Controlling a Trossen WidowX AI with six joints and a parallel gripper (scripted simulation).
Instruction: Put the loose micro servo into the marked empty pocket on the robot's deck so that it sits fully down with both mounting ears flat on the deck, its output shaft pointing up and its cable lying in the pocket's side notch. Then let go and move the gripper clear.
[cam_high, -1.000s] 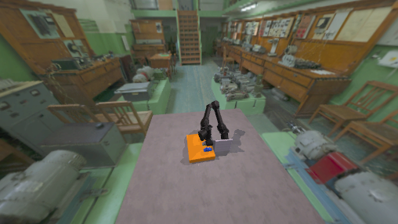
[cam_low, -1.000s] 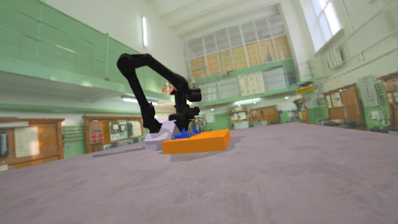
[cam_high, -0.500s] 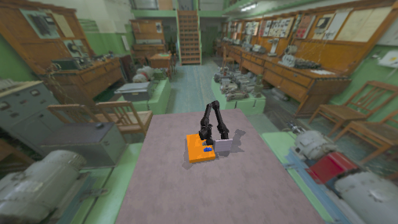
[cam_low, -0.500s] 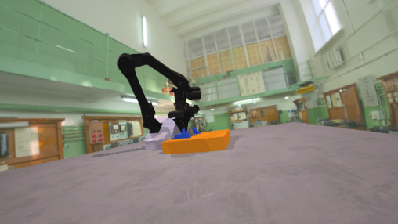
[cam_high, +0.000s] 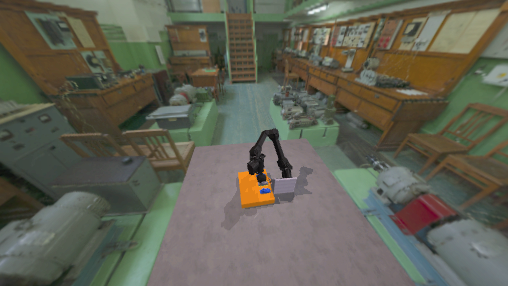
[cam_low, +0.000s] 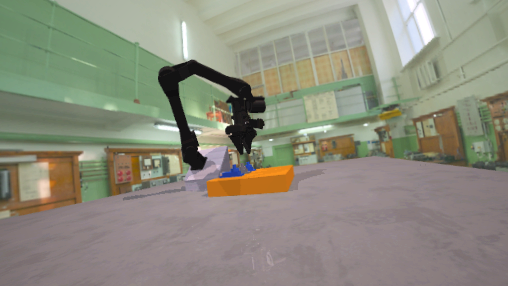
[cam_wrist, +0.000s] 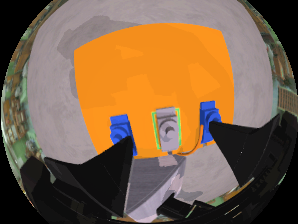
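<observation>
The grey micro servo (cam_wrist: 167, 129) stands in the marked pocket of the orange deck (cam_high: 250, 196) (cam_low: 250, 188) (cam_wrist: 150, 60), with the pocket's green outline (cam_wrist: 154, 131) showing on both sides of it. Its round output shaft faces up toward the wrist camera. It looks nearly square to the outline; whether both ears lie fully flat cannot be told. A thin orange cable (cam_wrist: 191, 150) leaves its lower end and curves right; whether it lies in the side notch is unclear. My gripper (cam_low: 245, 152) (cam_wrist: 173, 133) is open above the servo, its fingertips apart on either side and not touching it.
Blue servos (cam_wrist: 120, 128) (cam_wrist: 208, 111) sit in the deck on the left and right of the grey one, beneath the spread fingers in the wrist view. A pale grey block (cam_high: 285, 186) (cam_low: 196, 183) stands beside the deck, near the arm's base.
</observation>
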